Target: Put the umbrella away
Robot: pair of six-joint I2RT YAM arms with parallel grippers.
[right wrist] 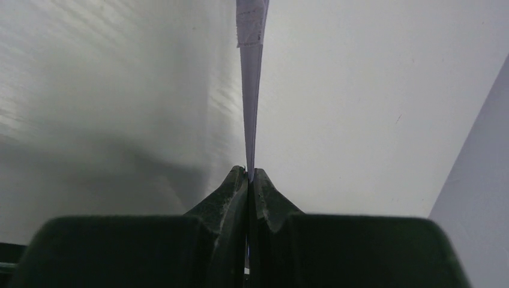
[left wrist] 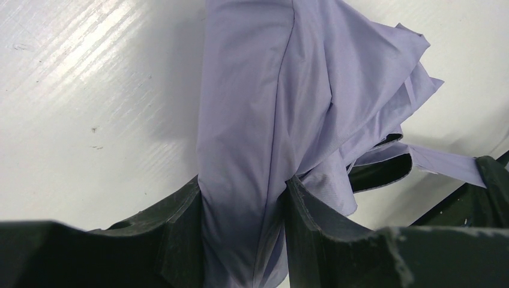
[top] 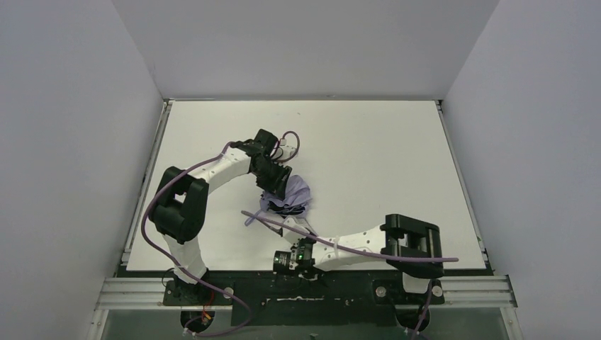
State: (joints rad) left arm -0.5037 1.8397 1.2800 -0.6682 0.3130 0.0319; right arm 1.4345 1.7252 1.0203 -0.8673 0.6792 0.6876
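The umbrella (top: 289, 195) was seen collapsed near the middle of the white table (top: 375, 142). Its bunched lavender fabric was clamped between the half-closed fingers of the left gripper (left wrist: 243, 186), while its thin strap (right wrist: 251, 78) was pinched edge-on by the fully closed right gripper (right wrist: 248, 174).

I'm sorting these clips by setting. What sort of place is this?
Probably a robotics lab test cell: a white table boxed in by plain grey panels, left arm and right arm bolted to an aluminium rail at its near edge.

No legible text, label or number anywhere
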